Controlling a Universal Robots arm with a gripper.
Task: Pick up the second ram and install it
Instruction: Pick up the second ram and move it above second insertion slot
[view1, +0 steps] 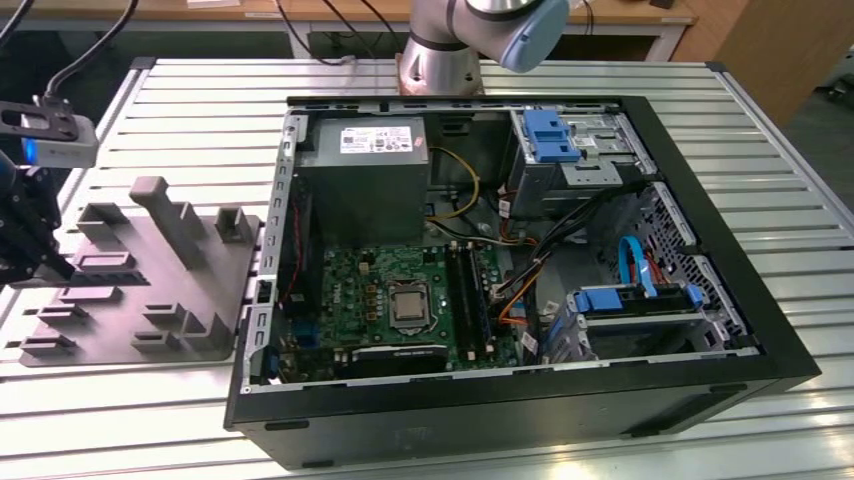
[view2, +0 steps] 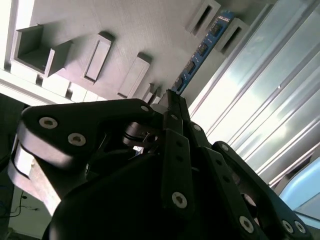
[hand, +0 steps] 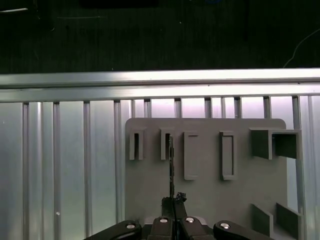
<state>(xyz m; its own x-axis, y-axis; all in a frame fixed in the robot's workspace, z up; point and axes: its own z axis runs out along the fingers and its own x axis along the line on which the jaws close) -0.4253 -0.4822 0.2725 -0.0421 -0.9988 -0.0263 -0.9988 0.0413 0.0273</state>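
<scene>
gripper (hand: 173, 201) looks clamped shut on near end of second ram (hand: 171, 160); ram held on edge, stretched straight ahead of gripper between posts of grey tray (hand: 215, 200); tray parked on slatted surface (hand: 70, 160)

One ram stick (hand: 171, 165), one grey tray (hand: 210, 200), one open computer case (view1: 534, 405), one claw (hand: 172, 200).

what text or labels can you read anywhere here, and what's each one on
Nothing can be quoted.
On the grey power supply box, the white label: print too small to read.
On the second ram, blue with dark chips: no legible marking.
On the grey tray: no text.
</scene>
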